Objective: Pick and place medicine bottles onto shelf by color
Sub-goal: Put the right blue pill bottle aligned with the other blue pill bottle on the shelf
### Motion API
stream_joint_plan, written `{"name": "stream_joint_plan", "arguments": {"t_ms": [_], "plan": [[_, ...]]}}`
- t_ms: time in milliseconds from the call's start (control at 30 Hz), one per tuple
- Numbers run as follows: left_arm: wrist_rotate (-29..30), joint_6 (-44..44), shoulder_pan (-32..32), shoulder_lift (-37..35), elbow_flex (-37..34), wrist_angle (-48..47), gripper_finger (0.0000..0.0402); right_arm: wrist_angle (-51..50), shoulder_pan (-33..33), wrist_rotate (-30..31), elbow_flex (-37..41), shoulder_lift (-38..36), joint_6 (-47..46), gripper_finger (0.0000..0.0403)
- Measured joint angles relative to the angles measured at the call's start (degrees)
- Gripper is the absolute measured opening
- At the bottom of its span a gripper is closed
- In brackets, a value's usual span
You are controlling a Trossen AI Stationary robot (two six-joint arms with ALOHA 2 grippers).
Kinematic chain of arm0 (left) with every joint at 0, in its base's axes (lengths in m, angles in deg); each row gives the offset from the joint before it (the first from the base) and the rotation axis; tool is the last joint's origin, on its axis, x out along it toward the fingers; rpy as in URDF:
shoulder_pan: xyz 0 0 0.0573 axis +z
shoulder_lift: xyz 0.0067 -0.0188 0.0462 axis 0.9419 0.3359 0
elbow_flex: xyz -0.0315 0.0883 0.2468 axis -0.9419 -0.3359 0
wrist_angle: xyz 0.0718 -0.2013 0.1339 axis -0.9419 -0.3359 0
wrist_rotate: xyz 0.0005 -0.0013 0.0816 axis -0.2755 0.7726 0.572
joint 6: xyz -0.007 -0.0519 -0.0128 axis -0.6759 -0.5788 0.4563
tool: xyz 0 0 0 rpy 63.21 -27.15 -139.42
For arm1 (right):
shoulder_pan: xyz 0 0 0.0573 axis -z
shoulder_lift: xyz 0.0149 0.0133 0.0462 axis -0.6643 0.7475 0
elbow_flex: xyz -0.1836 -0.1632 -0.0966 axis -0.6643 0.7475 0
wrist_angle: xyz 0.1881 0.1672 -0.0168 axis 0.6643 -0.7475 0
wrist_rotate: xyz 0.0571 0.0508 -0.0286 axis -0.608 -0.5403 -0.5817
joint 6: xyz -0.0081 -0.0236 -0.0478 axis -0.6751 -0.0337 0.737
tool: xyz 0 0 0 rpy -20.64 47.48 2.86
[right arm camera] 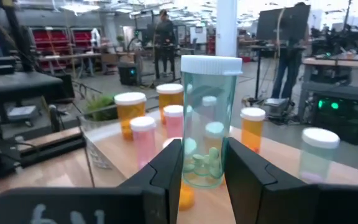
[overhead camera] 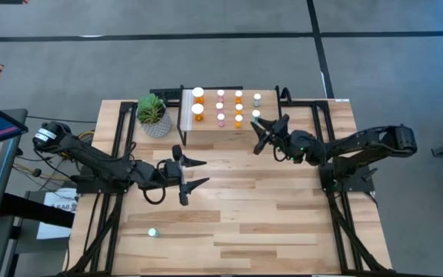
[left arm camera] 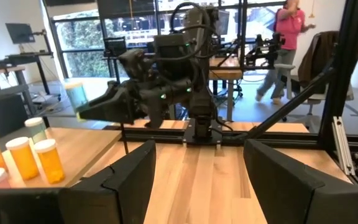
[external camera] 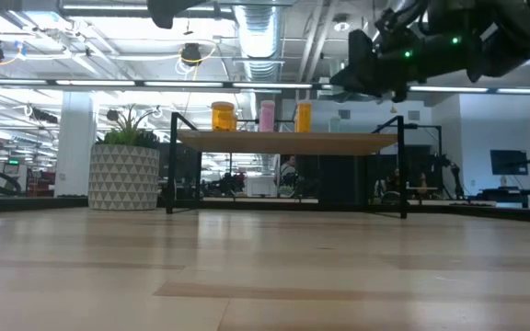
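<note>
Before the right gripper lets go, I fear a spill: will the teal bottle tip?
Possibly. The teal bottle is tall, narrow and nearly empty, so probably light and easily knocked. Its clear wall looks slippery. On its side it would likely roll.

My right pincer (external camera: 375,78) hangs above the right end of the shelf (external camera: 283,142). Below and off to one side of it stand an orange bottle (external camera: 223,117), a pink bottle (external camera: 267,116) and another orange bottle (external camera: 303,117), with the potted plant (external camera: 125,161) farther beyond them.
</note>
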Motion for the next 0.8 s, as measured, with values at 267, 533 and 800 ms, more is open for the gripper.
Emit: {"name": "stream_joint_plan", "arguments": {"t_ms": [267, 533, 800], "plan": [[-0.09, -2.32, 1.61, 0.0, 0.0, -0.14, 0.0233, 0.15, -5.64, -0.01, -0.02, -0.87, 3.71, 0.012], [-14.5, -3.44, 6.99, 4.48, 0.04, 11.71, 0.0233, -0.54, -13.27, -1.39, -0.09, -4.71, 4.61, 0.012], [-21.94, -7.67, 12.07, 12.14, 0.78, 23.02, 0.0234, -0.62, -19.48, -4.46, -0.09, -5.97, 4.41, 0.012]]}}
